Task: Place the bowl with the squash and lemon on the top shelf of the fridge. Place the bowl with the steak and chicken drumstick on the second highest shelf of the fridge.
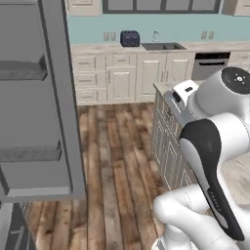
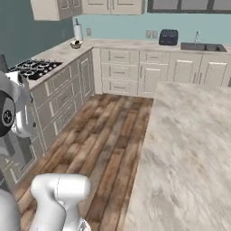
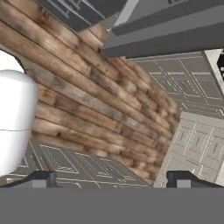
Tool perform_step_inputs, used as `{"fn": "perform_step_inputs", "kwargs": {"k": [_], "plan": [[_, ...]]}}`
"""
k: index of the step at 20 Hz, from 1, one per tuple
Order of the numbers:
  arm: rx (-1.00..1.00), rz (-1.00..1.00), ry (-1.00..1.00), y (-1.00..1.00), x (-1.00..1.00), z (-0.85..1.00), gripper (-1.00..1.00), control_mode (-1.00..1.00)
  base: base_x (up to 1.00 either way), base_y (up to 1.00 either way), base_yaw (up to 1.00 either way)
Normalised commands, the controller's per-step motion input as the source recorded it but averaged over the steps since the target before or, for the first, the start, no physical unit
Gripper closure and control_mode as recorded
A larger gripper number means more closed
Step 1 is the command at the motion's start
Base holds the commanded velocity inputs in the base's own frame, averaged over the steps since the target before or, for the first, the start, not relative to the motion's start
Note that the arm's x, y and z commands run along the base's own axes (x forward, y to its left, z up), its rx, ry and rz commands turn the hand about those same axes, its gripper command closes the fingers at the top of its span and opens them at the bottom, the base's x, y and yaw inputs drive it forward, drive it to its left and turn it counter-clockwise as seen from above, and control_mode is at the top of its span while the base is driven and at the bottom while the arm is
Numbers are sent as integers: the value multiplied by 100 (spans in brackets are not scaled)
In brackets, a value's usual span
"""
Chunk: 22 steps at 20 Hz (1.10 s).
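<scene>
The jaws (image 3: 112, 179) stand spread and empty over wooden floor (image 3: 87, 105), the fridge (image 3: 175, 30) beyond them.

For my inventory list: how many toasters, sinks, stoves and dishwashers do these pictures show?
Toaster: 1
Sink: 1
Stove: 1
Dishwasher: 1
Total: 4
</scene>
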Motion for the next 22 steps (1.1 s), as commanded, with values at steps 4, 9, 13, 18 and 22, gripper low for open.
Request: {"fn": "perform_step_inputs", "kwargs": {"k": [4,9,13,18,22], "plan": [[0,0,0,0,0,0,-100,100,93,-14,-52],[0,0,0,0,0,0,-100,100,100,1,-25],[0,0,0,0,0,0,-100,100,100,1,-2],[0,0,0,0,0,0,-100,100,100,14,0],[0,0,0,0,0,0,-100,100,100,21,19]]}}
